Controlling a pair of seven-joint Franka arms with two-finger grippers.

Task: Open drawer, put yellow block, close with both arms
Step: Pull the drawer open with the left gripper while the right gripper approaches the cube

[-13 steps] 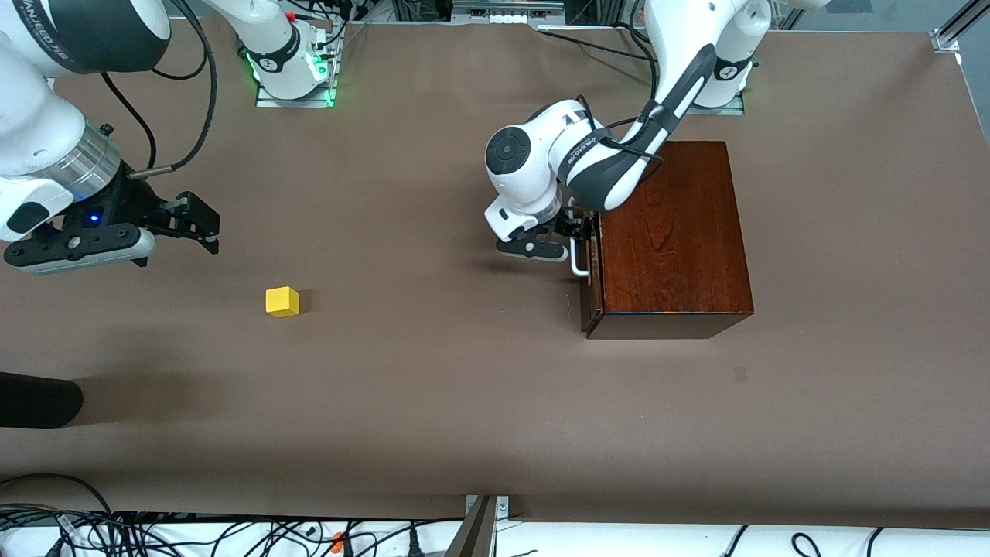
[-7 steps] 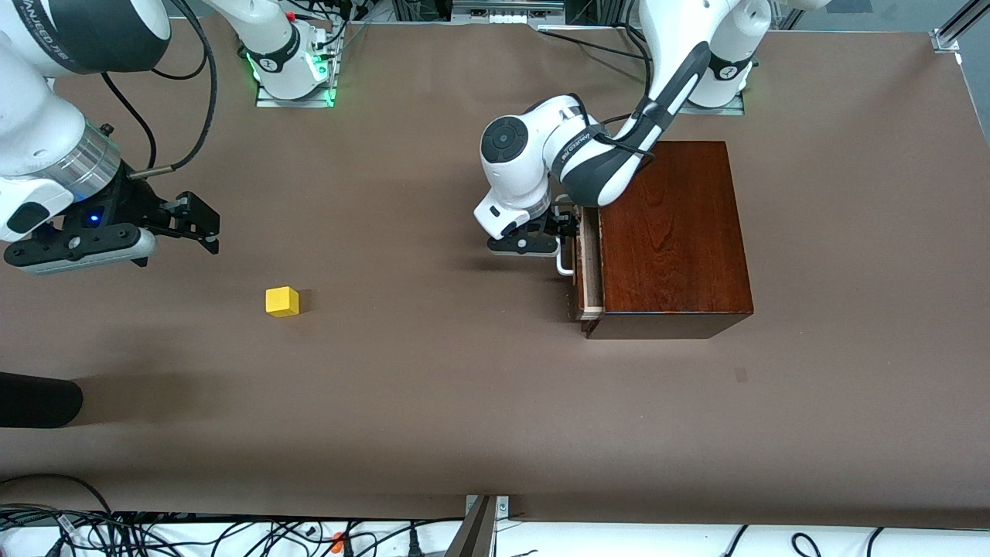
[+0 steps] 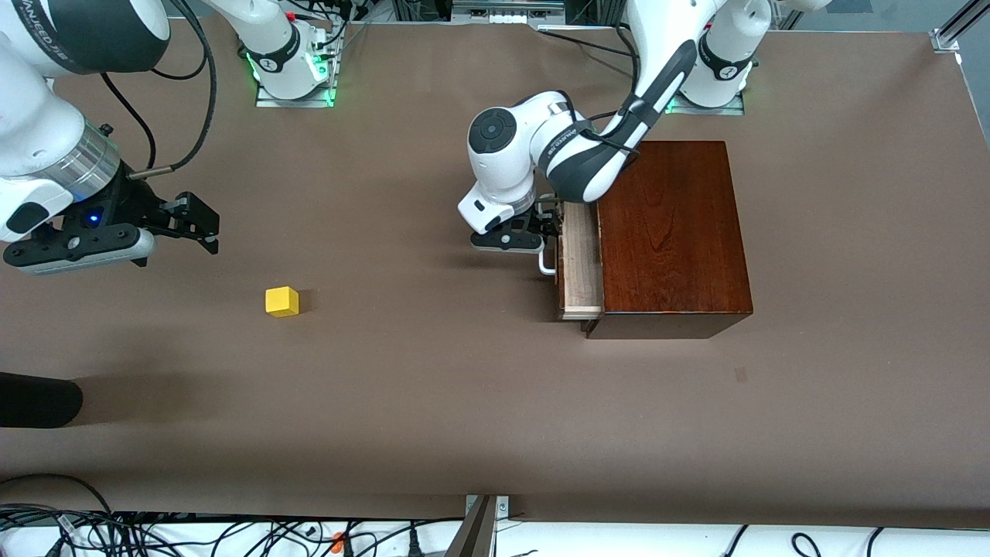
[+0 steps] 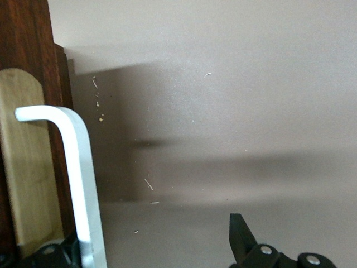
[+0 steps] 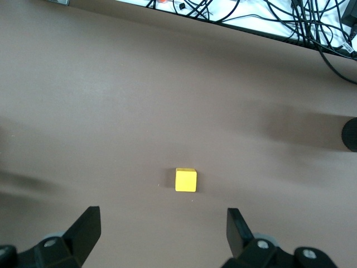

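Note:
The dark mahogany box (image 3: 673, 232) stands toward the left arm's end of the table. Its drawer (image 3: 580, 263) is pulled partly out, showing the pale tray. My left gripper (image 3: 534, 236) is at the white handle (image 3: 547, 267). In the left wrist view the handle (image 4: 78, 184) lies inside my open left gripper (image 4: 148, 245), against one finger (image 4: 56, 254), with the other finger (image 4: 240, 231) well apart. The yellow block (image 3: 281, 301) lies on the table toward the right arm's end. My right gripper (image 3: 193, 224) is open and empty above the table, the block (image 5: 186, 180) ahead of its jaws (image 5: 162, 223).
A black rounded object (image 3: 39, 400) lies at the table's edge at the right arm's end, nearer the front camera than the block. Cables (image 3: 155, 534) run along the front edge. The brown table (image 3: 433, 371) lies between block and drawer.
My left gripper has moved toward the right arm's end with the handle, and the drawer has slid farther out of the box. The right arm and the block have not moved.

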